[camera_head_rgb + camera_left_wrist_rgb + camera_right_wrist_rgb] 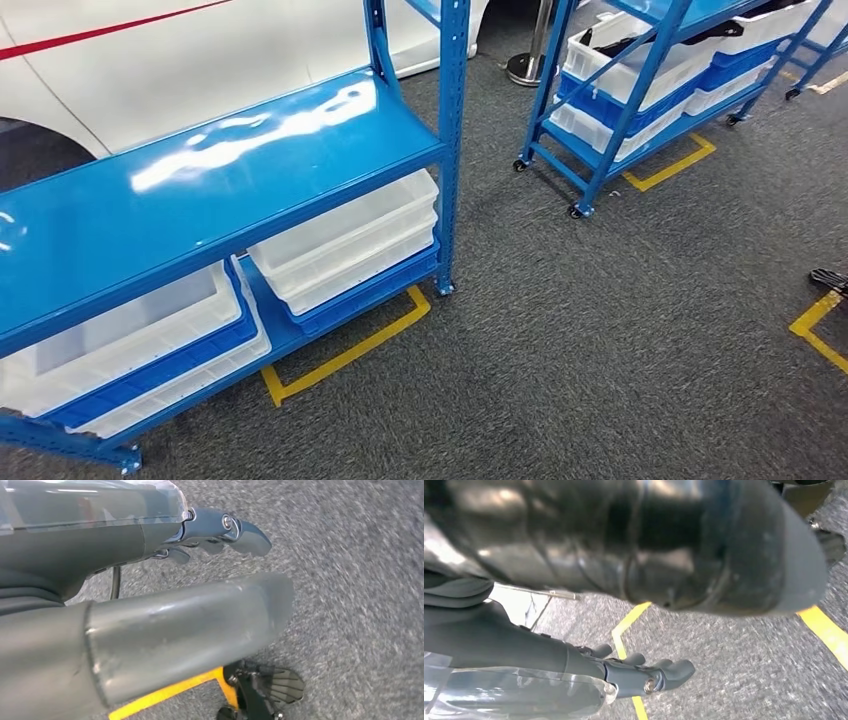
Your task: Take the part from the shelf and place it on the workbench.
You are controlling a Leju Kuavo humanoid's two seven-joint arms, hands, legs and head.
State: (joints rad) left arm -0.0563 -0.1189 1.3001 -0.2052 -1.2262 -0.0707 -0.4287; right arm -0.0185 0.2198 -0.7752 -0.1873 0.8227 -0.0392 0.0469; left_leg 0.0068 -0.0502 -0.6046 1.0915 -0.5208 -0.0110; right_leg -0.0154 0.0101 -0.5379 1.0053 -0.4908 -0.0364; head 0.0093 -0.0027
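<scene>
Dark parts [735, 22] lie in white bins on the lower level of a blue wheeled rack [610, 140] at the far right. Close on the left stands a blue shelf unit [200, 190] with a bare, glossy top. Both arms hang at my sides over grey carpet. My left hand [165, 620] holds nothing; its thumb sticks out straight and its fingers [240, 530] are apart from it. My right hand [664, 565] shows its thumb dark and blurred close to the camera. Its fingers [654, 677] are stretched out, and carpet shows between them and the thumb.
White bins [350, 235] stacked on blue ones fill the near shelf's lower level [130, 345]. Yellow floor tape [345, 352] marks each rack's spot, with more tape [815, 330] at the right. A white car body [150, 60] stands behind the shelf, and a post base [527, 68] is beyond.
</scene>
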